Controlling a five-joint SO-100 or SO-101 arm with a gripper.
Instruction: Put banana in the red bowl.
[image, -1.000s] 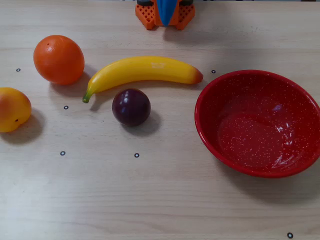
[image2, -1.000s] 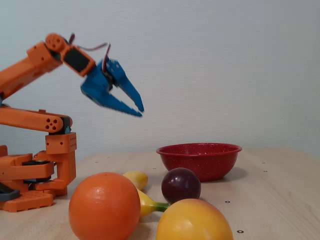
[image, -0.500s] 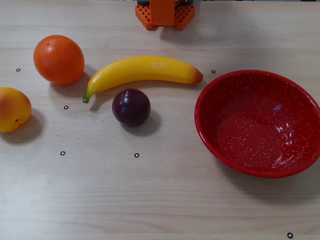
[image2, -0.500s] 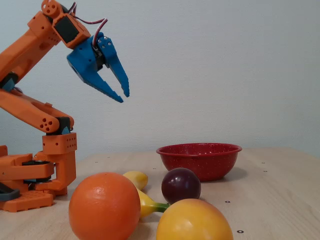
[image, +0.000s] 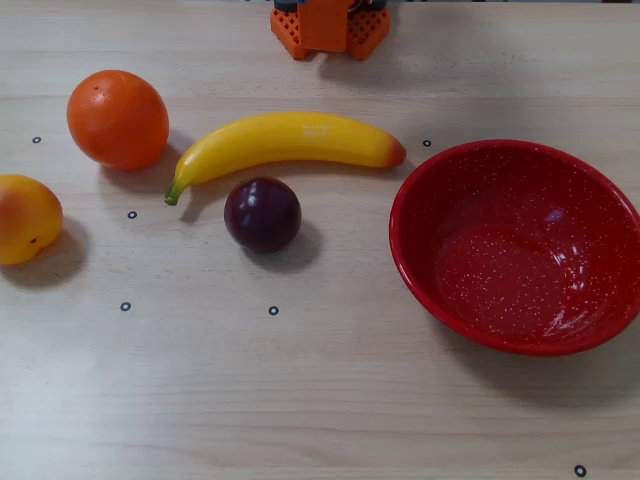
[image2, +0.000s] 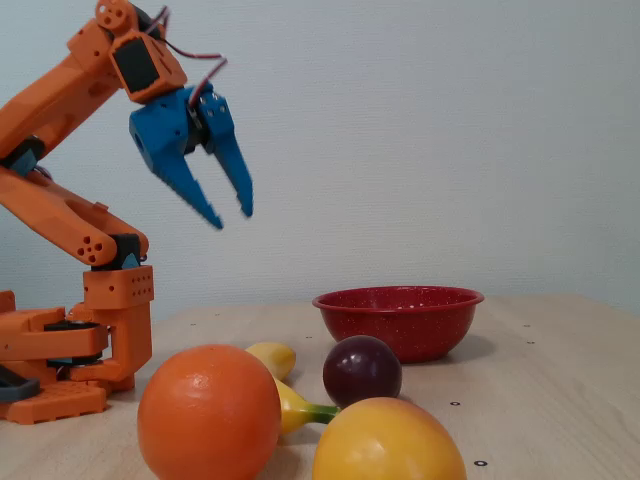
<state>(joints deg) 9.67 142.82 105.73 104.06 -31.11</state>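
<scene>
Jaws are hanging parted and empty high above the bench, pointing down and well clear of every fruit in the fixed view, as the orange arm is rearing over its base. In the overhead view only the base is showing at the top edge.

The banana is lying flat on the bench just in front of that base, its green stem tip pointing toward the view's lower left and its orange-red end nearest the red bowl, which is sitting empty to the right. A dark plum is resting just beside the banana's inner curve, and a yellow-orange fruit is sitting at the far left edge.

The step in hand appears to be the reach for the banana. Doing it well likely means descending over the thick middle of the fruit with the fingers straddling its width, one on the base side and one on the plum side, since the glossy skin looks slippery and an end grip could let it swing. The plum-side finger is needing care; that gap looks narrow, and a nudge could roll the plum.
</scene>
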